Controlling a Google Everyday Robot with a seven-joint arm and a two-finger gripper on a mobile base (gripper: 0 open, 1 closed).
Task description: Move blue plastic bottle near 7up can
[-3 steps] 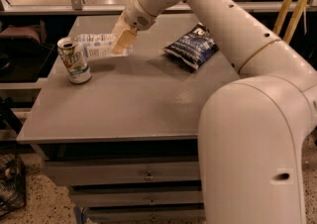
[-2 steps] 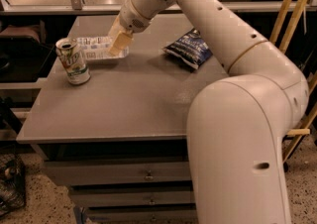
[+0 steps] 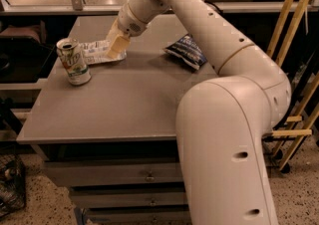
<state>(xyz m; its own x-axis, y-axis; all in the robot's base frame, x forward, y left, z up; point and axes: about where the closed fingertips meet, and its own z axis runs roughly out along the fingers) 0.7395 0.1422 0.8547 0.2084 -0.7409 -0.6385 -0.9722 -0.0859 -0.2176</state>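
Observation:
The blue plastic bottle [image 3: 95, 52] lies on its side on the grey table [image 3: 124, 99], at the back left. The 7up can [image 3: 73, 61] stands upright just left and in front of it, close to its end. My gripper [image 3: 116, 46] comes down from the back right and is shut on the bottle's right end, holding it at or just above the table top. The gripper hides that end of the bottle.
A dark blue crinkled chip bag [image 3: 187, 51] lies at the back right of the table. My large white arm [image 3: 224, 119] covers the table's right side. Drawers are below the table front. Wooden bars [image 3: 294, 35] stand at the right.
My gripper has moved a little down and to the left with the bottle, closer to the can. The can and chip bag have not moved.

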